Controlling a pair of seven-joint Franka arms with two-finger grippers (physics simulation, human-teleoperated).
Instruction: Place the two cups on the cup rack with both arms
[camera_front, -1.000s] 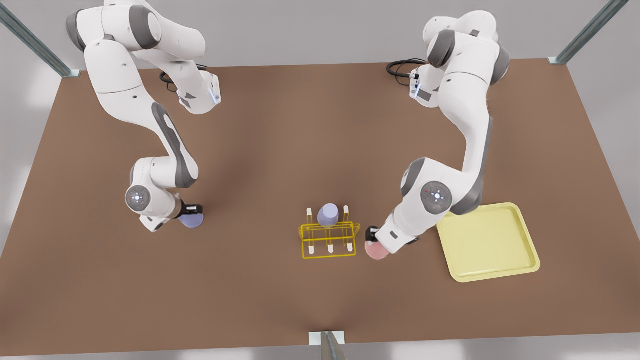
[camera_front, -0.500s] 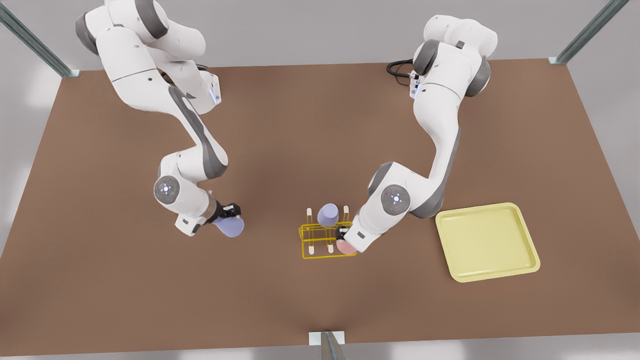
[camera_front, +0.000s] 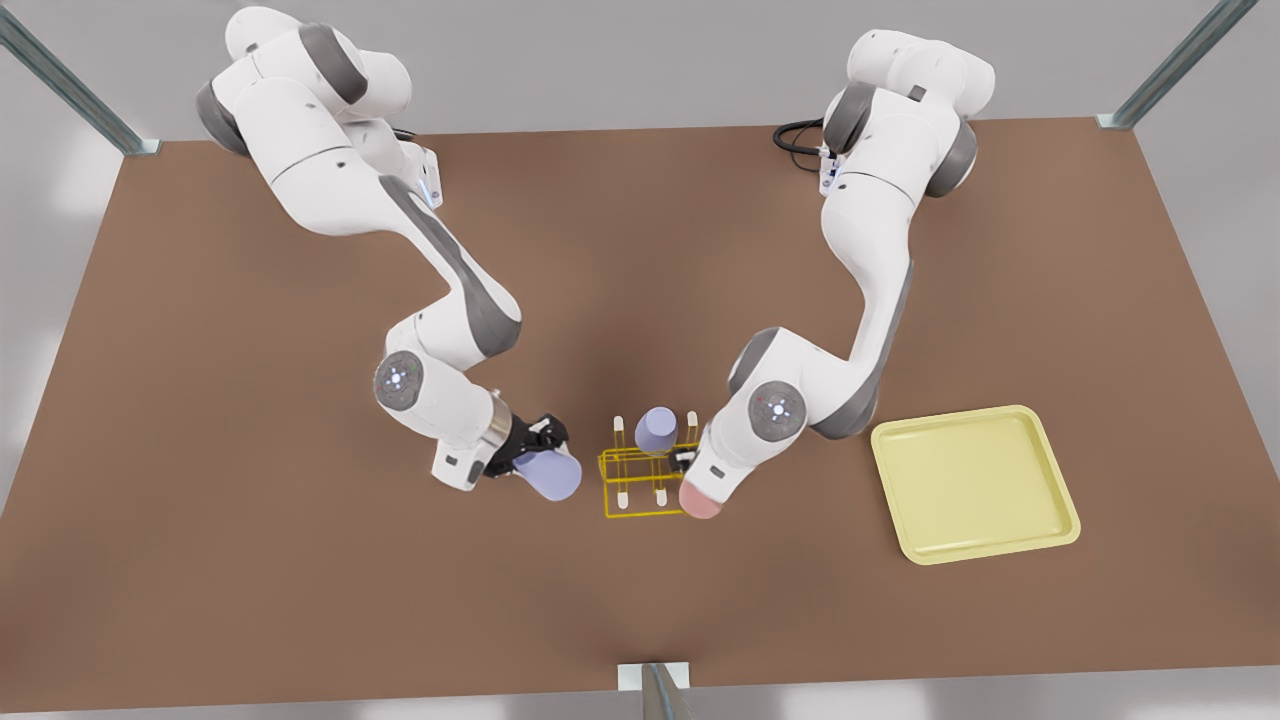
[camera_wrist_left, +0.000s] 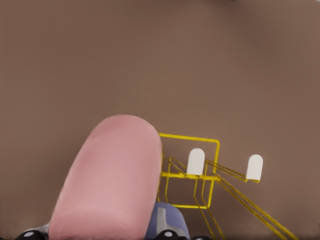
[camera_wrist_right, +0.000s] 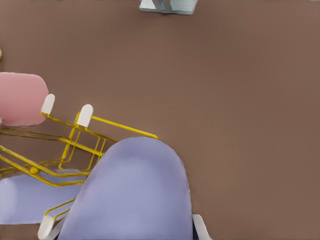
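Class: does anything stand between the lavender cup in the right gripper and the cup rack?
Nothing visible; only bare table lies between them. Another lavender cup occupies a middle peg; the left gripper holds the pink cup at the rack's far end.

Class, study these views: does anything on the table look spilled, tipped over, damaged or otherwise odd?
Nothing stands out. One lavender cup sits on the cup rack; the left gripper holds the pink cup, the right gripper another lavender cup.

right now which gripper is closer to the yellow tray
Left. The left gripper, holding the pink cup, is at the rack's tray-side end; the right gripper, with a lavender cup, is beyond the rack's far end from the yellow tray.
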